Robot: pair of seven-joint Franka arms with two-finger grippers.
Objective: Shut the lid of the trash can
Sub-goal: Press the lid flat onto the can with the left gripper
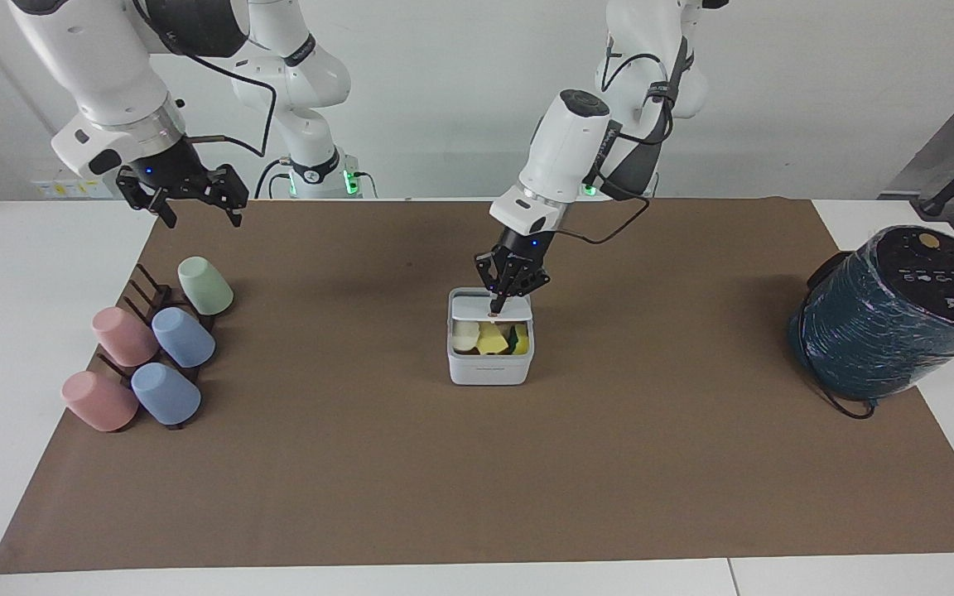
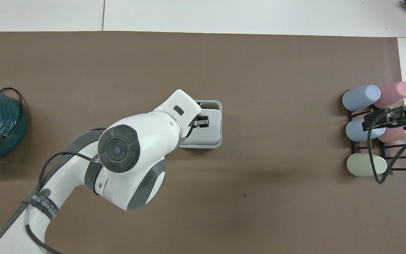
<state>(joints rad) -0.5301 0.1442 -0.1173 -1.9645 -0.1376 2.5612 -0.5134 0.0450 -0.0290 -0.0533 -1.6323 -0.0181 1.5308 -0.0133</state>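
We see the right tool [image 1: 193, 201] waiting released above the counter's [image 1: 21, 273] edge. Mid-counter, the left tool [image 1: 497, 305], fingers clenched, pushes the flat white hinged lid [image 1: 477, 309] down over the small white plastic trash can [image 1: 489, 364].

Left gripper [image 1: 497, 308] pointing down, fingers together; right gripper [image 1: 195, 207] raised, spread.
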